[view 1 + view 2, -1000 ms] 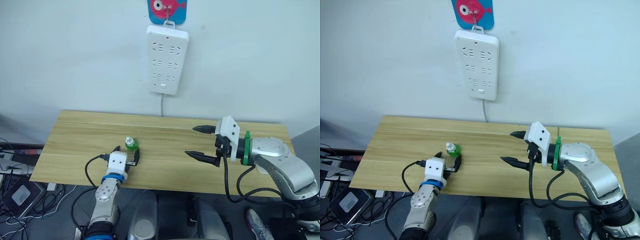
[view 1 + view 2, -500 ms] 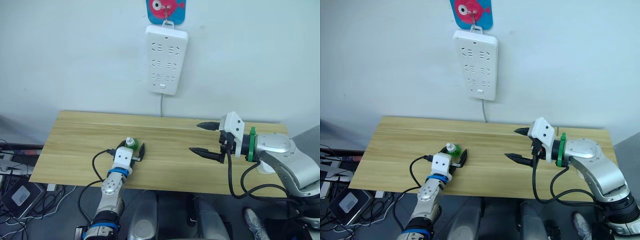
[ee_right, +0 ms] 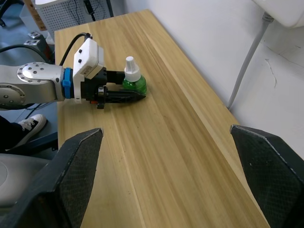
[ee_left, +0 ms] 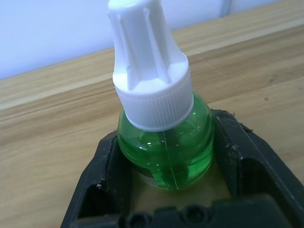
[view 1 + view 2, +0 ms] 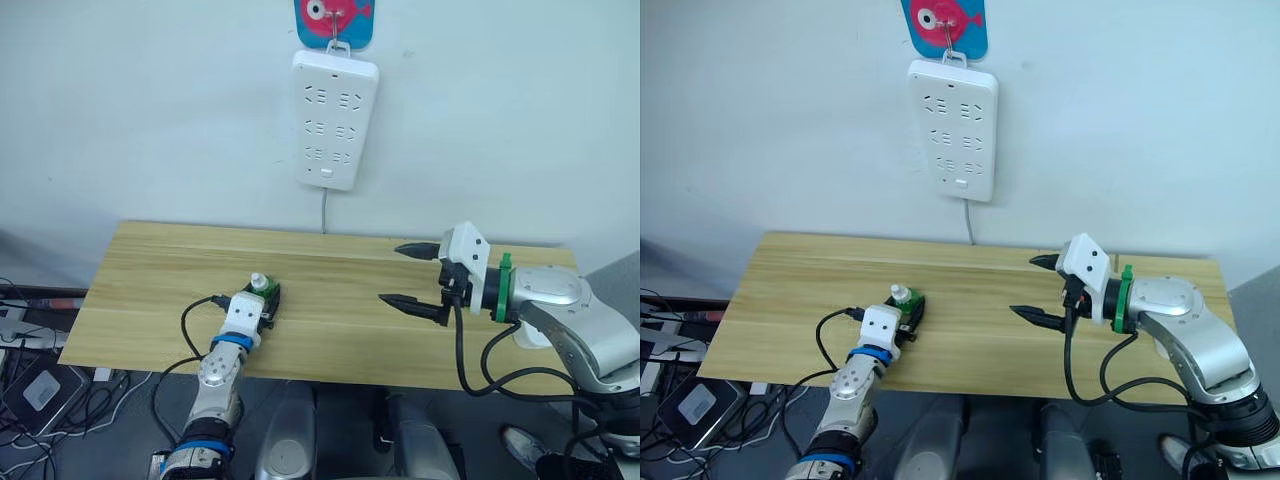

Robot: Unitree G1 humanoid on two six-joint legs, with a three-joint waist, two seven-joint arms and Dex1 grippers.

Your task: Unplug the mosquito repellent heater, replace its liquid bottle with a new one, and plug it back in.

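Left gripper (image 5: 264,296) has closed since half a second ago, now clamped on green liquid bottle (image 4: 164,137), upright on desk (image 5: 150,270) left-centre. Right gripper (image 5: 412,275) hangs spread wide above desk's right half, empty. Power strip (image 5: 334,120) on wall.

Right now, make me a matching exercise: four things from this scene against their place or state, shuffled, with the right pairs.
Things
1. bottle
2. power strip
3. right gripper
4. left gripper

Places or states
A. hangs on the wall, nothing plugged into its sockets
B. open, above the table, holding nothing
C. green liquid, white cap, upright on the table
D. closed around the bottle

Pairs: 1-C, 2-A, 3-B, 4-D
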